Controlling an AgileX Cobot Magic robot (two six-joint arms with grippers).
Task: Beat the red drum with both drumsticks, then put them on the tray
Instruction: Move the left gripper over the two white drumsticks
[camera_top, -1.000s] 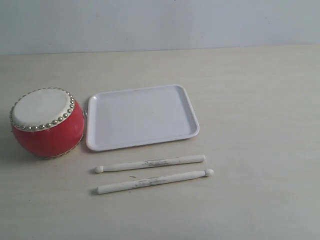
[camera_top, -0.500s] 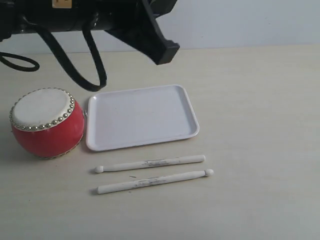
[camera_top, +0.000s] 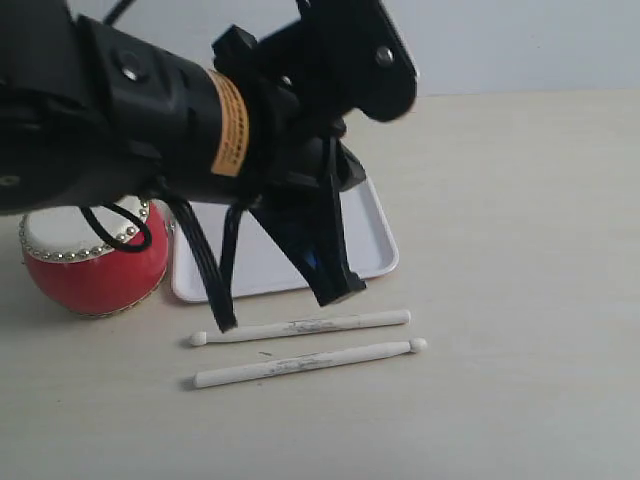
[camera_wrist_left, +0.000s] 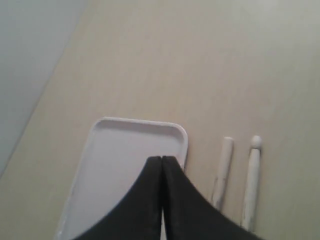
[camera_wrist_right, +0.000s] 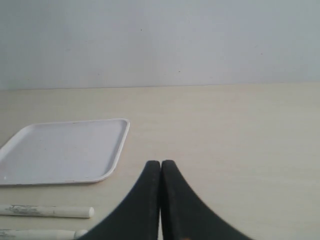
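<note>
Two drumsticks (camera_top: 300, 326) lie on the bench (camera_top: 520, 300) just beyond your left gripper (camera_wrist_left: 161, 161), which hangs closed over the tray (camera_wrist_left: 183, 142) edge; the right gripper (camera_wrist_right: 160, 164) is closed too. You're at pickup: open both and lower one onto each stick before drumming.

Black arm (camera_top: 110, 110), yellow label band (camera_top: 230, 125), silver screws (camera_top: 385, 57), looped black cables (camera_top: 213, 275), tapered claw (camera_top: 338, 287)

A robot laboratory or test bench is suggested. A bare pale table (camera_top: 520, 300) is backed along its far edge by a blank grey-blue wall (camera_top: 520, 40). A black robot arm (camera_top: 120, 120) with exposed cables (camera_top: 213, 285) and a yellow label (camera_top: 230, 125) is seen above it. A red drum (camera_top: 95, 275), a tray (camera_top: 375, 235) and drumsticks (camera_top: 300, 326) are set out as props toward the left edge.
</note>
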